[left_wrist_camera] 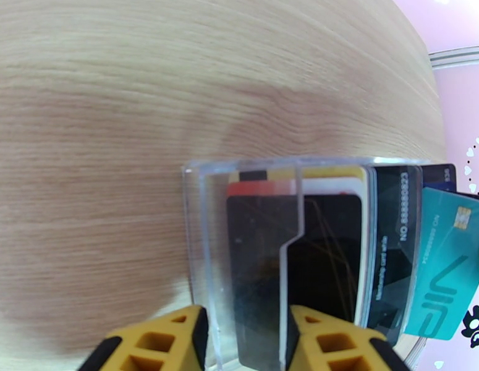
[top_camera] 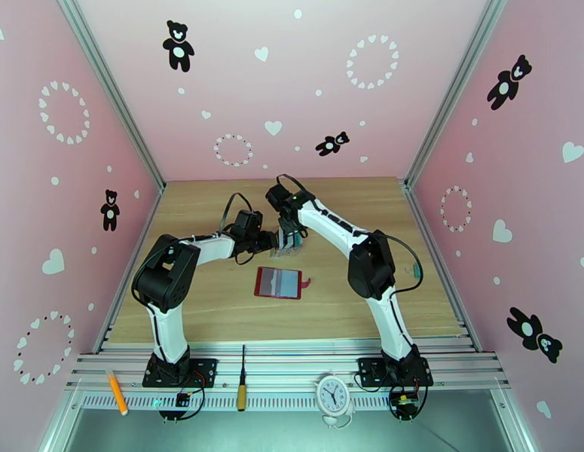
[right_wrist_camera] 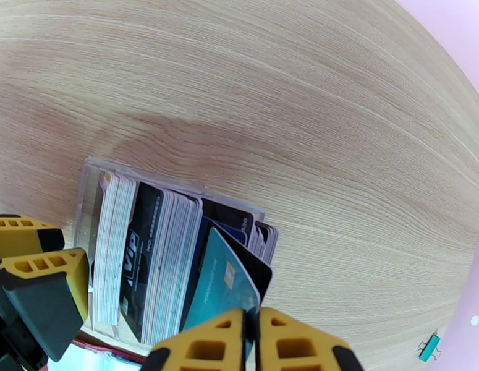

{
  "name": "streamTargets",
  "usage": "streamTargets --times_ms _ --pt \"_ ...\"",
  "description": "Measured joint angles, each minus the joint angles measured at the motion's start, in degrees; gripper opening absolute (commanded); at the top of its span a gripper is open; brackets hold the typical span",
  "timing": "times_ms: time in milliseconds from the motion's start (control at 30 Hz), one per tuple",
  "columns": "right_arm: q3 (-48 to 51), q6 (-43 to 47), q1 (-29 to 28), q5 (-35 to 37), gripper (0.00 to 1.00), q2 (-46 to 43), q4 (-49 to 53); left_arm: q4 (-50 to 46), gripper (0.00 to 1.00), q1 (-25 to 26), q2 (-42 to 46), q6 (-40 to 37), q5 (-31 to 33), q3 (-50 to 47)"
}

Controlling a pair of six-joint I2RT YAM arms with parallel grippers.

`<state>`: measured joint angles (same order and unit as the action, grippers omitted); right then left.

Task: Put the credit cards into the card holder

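1. My left claw [left_wrist_camera: 245, 341] is clamped on the end wall of the clear rack [left_wrist_camera: 196, 230]. One yellow finger sits on each side of the plastic, so the gap is narrow and it is gripping the rack.
2. My right claw [right_wrist_camera: 251, 341] is right over the rack's opposite end, fingers pressed together on the top edge of the teal card [right_wrist_camera: 222, 285].
3. The teal card leans out at that end of the rack, its lower part down among the others.
4. The rest of the credit cards [right_wrist_camera: 152, 255], white, black and dark blue, stand packed on edge inside the rack.
5. The card holder [top_camera: 278, 282] lies open and flat on the table [top_camera: 216, 310], on the rack's near side. It is close to the rack but apart from it, grey pockets up.
6. I cannot tell whether any card sits in those pockets.
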<state>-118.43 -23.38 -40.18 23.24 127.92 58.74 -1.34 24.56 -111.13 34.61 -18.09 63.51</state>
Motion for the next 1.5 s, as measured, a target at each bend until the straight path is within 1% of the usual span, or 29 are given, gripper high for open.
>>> streamTargets --times_ms 333,633,1000,1500 --pt "-0.61 -0.02 -1.62 -2.69 0.07 0.02 -1.46 0.0 0.4 0.0 0.0 0.0 0.0 0.0" --pt "-0.81 -0.42 -0.94 -4.61 0.07 1.03 -1.9 -0.02 0.4 0.0 0.0 0.0 0.0 0.0" --pt "0.11 -1.68 0.42 -8.74 0.12 0.68 -3.17 -0.02 0.4 0.0 0.0 0.0 0.0 0.0" --pt "5.01 -2.19 1.25 -10.71 0.16 0.26 -5.81 -0.02 0.4 0.0 0.0 0.0 0.0 0.0"
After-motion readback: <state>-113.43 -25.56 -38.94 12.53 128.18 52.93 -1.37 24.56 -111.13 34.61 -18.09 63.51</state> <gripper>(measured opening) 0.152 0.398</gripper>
